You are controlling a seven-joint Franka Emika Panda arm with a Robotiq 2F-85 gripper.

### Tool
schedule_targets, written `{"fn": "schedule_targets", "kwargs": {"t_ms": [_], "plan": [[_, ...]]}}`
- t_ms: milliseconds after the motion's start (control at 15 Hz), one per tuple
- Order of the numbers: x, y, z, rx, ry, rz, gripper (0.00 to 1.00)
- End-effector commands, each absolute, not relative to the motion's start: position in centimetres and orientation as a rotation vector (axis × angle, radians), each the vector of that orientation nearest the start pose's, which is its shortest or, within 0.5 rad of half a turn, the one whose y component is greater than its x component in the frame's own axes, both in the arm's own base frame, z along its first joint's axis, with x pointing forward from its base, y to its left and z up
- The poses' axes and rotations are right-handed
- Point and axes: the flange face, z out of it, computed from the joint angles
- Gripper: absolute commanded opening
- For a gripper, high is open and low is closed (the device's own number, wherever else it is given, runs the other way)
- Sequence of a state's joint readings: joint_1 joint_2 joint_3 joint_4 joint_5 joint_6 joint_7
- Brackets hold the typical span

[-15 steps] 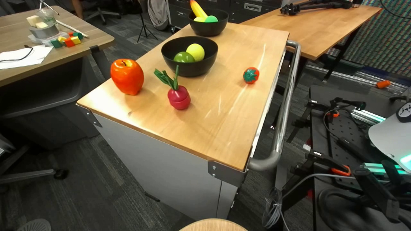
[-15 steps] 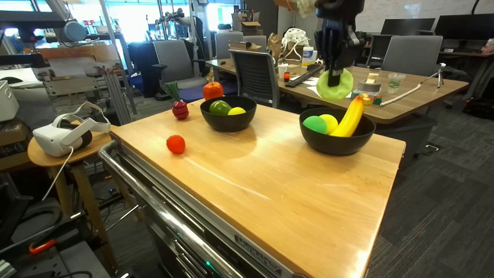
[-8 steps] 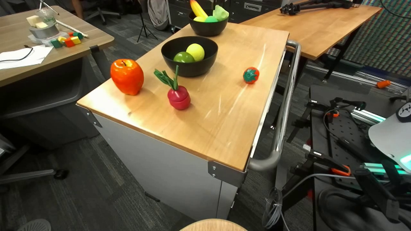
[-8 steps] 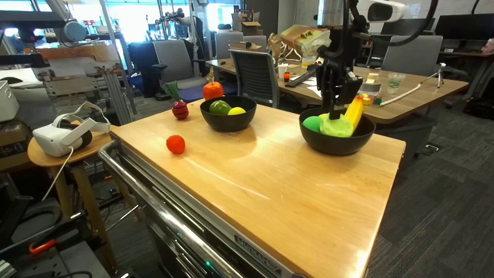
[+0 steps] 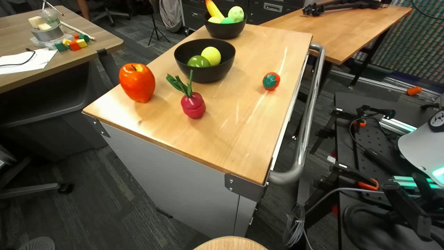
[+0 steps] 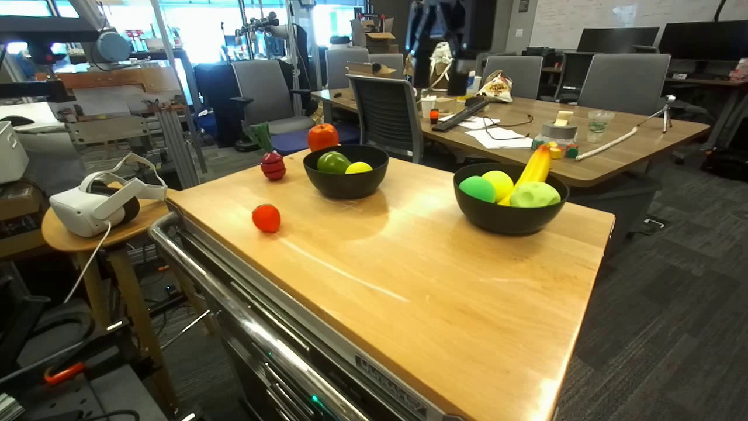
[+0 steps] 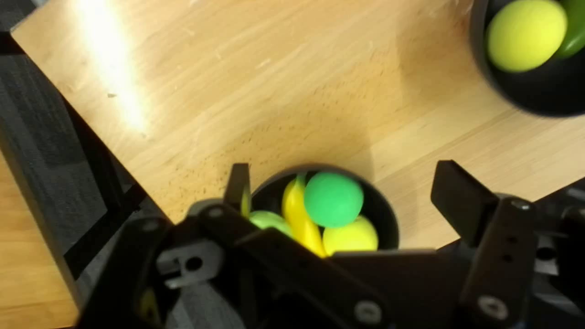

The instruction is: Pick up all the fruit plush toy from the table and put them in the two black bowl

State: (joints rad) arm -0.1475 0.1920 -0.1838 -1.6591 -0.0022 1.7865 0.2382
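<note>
Over a wooden tabletop, from a gripper spread wide — down to a black bowl with banana and three balls, a second bowl with two fruits — and, on the wood, to apple, leafy radish and strawberry.

On the cart top, in an exterior view, the far bowl stands at the back; before it, apart, stands the near bowl with two fruits inside. The apple lies left of and before the near bowl, the radish directly before it, the strawberry to its right, near the handle. In the wrist view, the banana in the far bowl lies between a single fruit on its left and a pair of fruits on its right.
</note>
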Motion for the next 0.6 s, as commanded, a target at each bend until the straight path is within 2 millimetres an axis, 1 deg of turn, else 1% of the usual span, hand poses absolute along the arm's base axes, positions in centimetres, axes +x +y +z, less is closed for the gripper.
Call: {"fn": "schedule_targets", "kwargs": {"t_ms": [0,67,200,333,400,533], "plan": [[51.4,-16.6,52.5,-3.041,0.588,0.086,1.00],[55.5,-17.6,51.0,-3.058,0.728,0.110,1.00],[52.9,-17.0,52.4,-3.057,0.645,0.098,1.00],[51.8,-16.8,52.6,-3.055,0.623,0.098,1.00],[52.3,-16.3,52.0,-3.025,0.579,0.098,1.00],[54.4,-13.3,50.6,-3.003,0.404,0.104,1.00]]}}
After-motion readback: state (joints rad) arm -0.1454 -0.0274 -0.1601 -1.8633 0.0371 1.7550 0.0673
